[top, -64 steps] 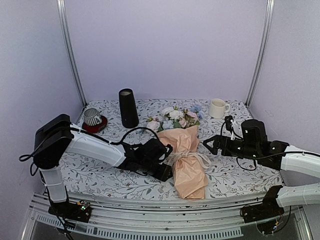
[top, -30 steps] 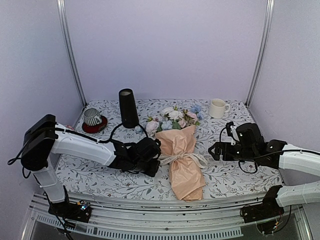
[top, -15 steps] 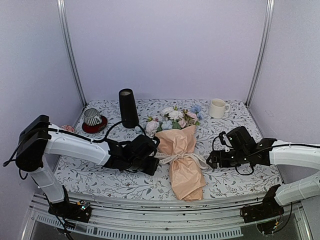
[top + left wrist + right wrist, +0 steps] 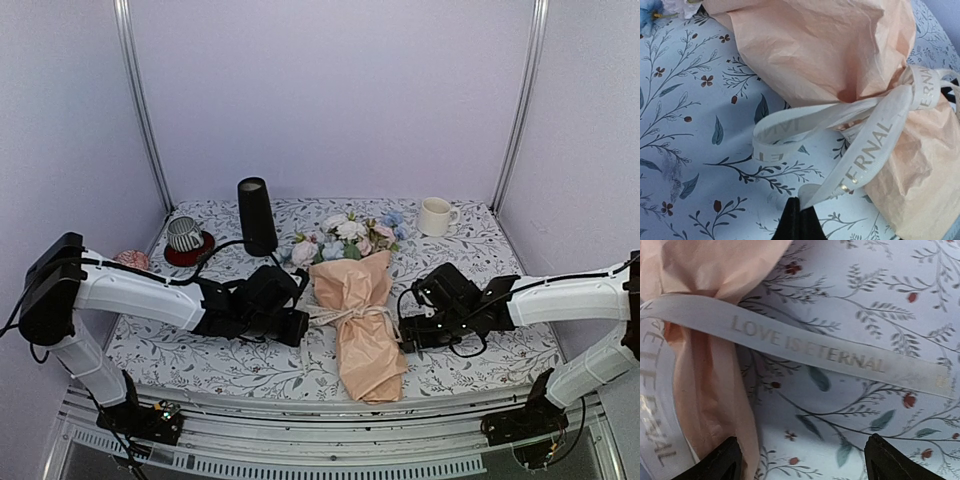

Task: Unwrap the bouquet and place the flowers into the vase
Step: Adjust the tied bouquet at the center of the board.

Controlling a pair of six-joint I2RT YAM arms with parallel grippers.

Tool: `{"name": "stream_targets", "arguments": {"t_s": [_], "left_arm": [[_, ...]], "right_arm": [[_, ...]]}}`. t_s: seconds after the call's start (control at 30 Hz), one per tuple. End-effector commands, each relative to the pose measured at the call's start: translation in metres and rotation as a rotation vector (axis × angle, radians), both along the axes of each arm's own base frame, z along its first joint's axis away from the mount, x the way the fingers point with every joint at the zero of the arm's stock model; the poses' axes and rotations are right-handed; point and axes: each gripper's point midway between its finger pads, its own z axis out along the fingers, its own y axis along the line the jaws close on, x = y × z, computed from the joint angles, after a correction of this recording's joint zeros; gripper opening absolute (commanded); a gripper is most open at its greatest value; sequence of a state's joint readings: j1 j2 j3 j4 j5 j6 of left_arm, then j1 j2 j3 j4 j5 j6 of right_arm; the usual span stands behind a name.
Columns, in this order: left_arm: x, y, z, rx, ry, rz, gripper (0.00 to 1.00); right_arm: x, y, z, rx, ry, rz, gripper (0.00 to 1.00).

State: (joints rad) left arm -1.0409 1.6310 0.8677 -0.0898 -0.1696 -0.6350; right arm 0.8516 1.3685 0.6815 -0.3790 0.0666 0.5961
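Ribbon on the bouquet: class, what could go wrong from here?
The left claw pinches the ribbon only at its tip; a pull could slip off, or drag the bouquet instead of loosening the knot. The right claw stands open over the ribbon tail beside the paper wrap; closing there could catch paper.

White-shelled left arm (image 4: 130, 290) and right arm (image 4: 560, 297), black joints and wrists, thin looping black cables (image 4: 213, 249).

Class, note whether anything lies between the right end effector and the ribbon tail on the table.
Nothing visible does: the open right end effector faces the ribbon tail directly, with only patterned table between.
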Motion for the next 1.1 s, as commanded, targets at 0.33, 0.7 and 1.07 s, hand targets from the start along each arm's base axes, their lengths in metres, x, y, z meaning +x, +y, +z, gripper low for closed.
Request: {"name": "stream_targets", "arguments": {"t_s": [0.33, 0.7, 1.07], "left_arm": [[0.019, 0.038, 0.001, -0.065, 0.015, 0.107, 0.0], [0.024, 0.043, 0.024, -0.075, -0.059, 0.094, 0.0], [0.02, 0.036, 0.032, -0.105, -0.096, 0.025, 0.0]], "right_arm": [[-0.006, 0.121, 0.032, 0.034, -0.116, 0.22, 0.89], [0.022, 0.044, 0.072, 0.018, -0.277, 0.061, 0.92], [0.024, 0.013, 0.099, 0.016, -0.38, 0.213, 0.99]]}}
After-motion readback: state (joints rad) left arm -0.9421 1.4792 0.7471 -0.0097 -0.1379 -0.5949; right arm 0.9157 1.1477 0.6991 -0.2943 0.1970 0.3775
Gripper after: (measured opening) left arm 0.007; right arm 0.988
